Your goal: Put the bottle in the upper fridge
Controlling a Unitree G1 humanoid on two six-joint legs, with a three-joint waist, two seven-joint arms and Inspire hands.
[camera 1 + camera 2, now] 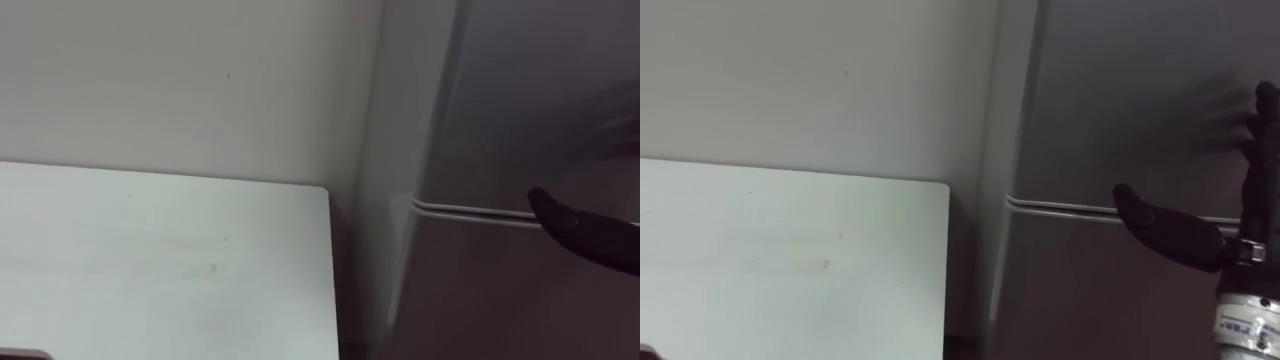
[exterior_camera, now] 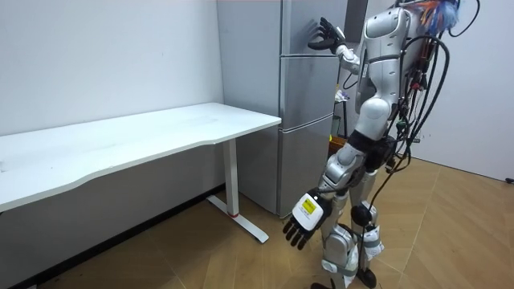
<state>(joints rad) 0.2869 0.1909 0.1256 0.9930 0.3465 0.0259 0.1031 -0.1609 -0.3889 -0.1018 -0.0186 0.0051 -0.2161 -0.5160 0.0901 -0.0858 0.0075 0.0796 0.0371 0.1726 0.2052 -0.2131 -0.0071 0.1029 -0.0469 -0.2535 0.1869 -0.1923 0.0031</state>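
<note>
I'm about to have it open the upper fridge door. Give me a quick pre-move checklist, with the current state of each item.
1. Upper door open: not ok, it is shut.
2. Right robot hand at the door: ok, raised and open at the seam between the upper and lower doors.
3. Contact with the door's edge: cannot tell.
4. Bottle in hand: not ok, the right robot hand holds nothing and the left robot hand hangs open and empty by the leg.
5. Bottle's whereabouts: cannot tell.
6. White table stands apart from the fridge: ok, a gap shows between them.
</note>
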